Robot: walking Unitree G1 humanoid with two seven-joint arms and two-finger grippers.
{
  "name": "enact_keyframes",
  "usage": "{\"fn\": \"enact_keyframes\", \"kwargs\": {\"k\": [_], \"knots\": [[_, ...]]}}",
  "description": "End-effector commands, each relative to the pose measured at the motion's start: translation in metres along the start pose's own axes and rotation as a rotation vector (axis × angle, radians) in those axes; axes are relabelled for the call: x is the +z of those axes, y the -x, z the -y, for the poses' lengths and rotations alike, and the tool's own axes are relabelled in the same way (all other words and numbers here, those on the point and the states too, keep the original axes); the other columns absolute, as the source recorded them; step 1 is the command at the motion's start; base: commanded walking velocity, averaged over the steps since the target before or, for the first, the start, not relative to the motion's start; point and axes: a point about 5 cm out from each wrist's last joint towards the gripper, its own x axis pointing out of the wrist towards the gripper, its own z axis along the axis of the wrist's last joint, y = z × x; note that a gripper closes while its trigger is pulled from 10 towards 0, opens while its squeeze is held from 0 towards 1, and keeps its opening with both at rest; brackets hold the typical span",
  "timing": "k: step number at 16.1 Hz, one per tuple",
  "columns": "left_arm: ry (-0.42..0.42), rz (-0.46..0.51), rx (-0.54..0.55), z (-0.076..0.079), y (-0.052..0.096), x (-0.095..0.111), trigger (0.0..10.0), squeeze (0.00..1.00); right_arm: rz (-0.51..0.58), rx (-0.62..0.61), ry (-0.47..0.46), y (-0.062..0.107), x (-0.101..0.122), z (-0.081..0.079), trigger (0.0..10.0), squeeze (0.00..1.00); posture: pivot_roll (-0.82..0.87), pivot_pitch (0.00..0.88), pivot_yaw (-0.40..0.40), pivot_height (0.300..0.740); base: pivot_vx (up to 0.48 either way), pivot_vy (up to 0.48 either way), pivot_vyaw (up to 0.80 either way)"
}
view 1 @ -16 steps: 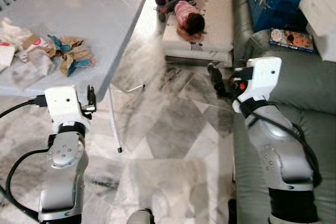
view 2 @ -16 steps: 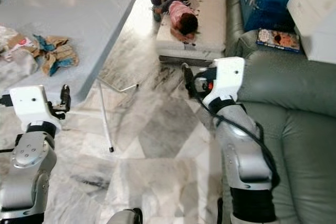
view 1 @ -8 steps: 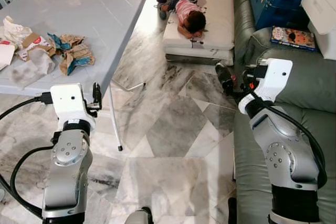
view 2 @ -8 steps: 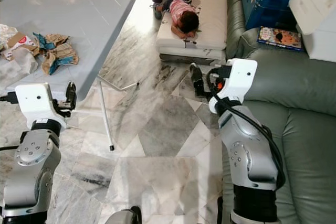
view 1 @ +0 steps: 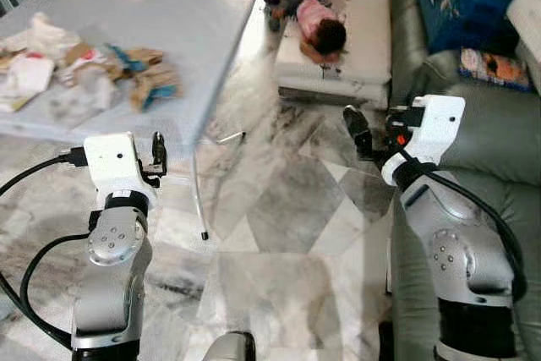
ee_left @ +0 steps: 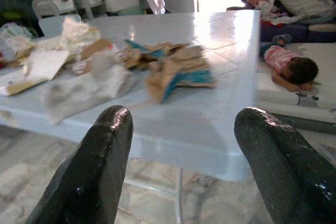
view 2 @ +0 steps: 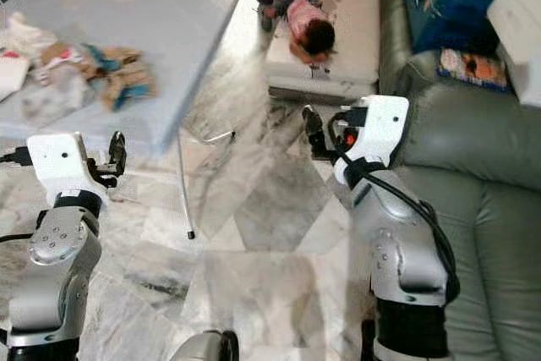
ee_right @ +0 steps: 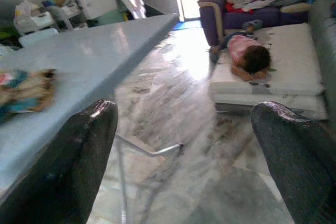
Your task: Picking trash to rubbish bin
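Note:
Crumpled brown and blue paper trash (view 1: 145,82) lies on the grey folding table (view 1: 182,23), with white crumpled wrappers (view 1: 38,48) further left. The same brown scraps (ee_left: 176,69) and white papers (ee_left: 63,72) appear in the left wrist view. My left gripper (view 1: 157,151) is raised just short of the table's near edge, open and holding nothing, its fingers (ee_left: 100,156) wide apart. My right gripper (view 1: 357,131) hovers over the marble floor beside the sofa, open and holding nothing, its fingertips (ee_right: 294,145) far apart.
A person (view 1: 321,27) lies face down on a white mattress (view 1: 368,48) on the floor ahead. A green sofa (view 1: 499,166) runs along my right, with a magazine (view 1: 492,68) on it. A table leg (view 1: 199,209) stands between my arms. White chairs (ee_left: 58,9) stand beyond the table.
The camera has swung, so the table and trash sit further right in the picture and look blurred. Both arms keep the same raised pose with grippers open.

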Motion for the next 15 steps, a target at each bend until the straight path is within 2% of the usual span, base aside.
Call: {"fn": "enact_keyframes", "kwargs": {"k": [1,4,5,6,9,11,15], "knots": [[-0.005,-0.004,0.008,-0.0013,-0.0005,0.0004,10.0,0.0,0.025,0.017,0.014,0.0027,0.0059,-0.0034,10.0,0.0,0.06,0.157,0.001,0.74,0.0,0.48,0.0],[-0.002,-0.012,0.008,-0.0006,-0.0011,-0.0003,10.0,0.0,0.019,-0.04,0.114,0.0,0.0058,0.0013,10.0,0.0,0.06,0.154,0.001,0.74,0.0,0.48,0.0],[-0.002,-0.008,0.007,-0.0002,-0.002,0.0008,10.0,0.0,0.026,-0.013,0.065,-0.0015,0.0066,-0.001,10.0,0.0,0.06,0.151,0.001,0.74,0.0,0.48,0.0],[-0.001,-0.007,0.007,-0.0003,-0.0023,0.001,10.0,0.0,0.024,-0.011,0.064,-0.0019,0.0068,-0.0016,10.0,0.0,0.06,0.151,0.001,0.74,0.0,0.48,0.0],[-0.003,-0.007,0.009,-0.0003,-0.0026,0.0012,10.0,0.0,0.018,-0.041,0.133,-0.0027,0.007,-0.0011,10.0,0.0,0.06,0.149,0.003,0.74,0.0,0.48,0.0],[-0.003,-0.006,0.008,0.0021,-0.0028,0.0013,10.0,0.0,0.02,-0.023,0.122,-0.001,0.0065,-0.0009,10.0,0.0,0.06,0.149,0.003,0.74,0.0,0.48,0.0],[-0.005,0.019,0.014,0.0042,-0.0023,0.0048,10.0,0.0,0.046,-0.021,0.157,-0.001,0.01,-0.0001,10.0,0.0,0.06,0.15,0.005,0.74,0.0,0.065,0.0]]}}
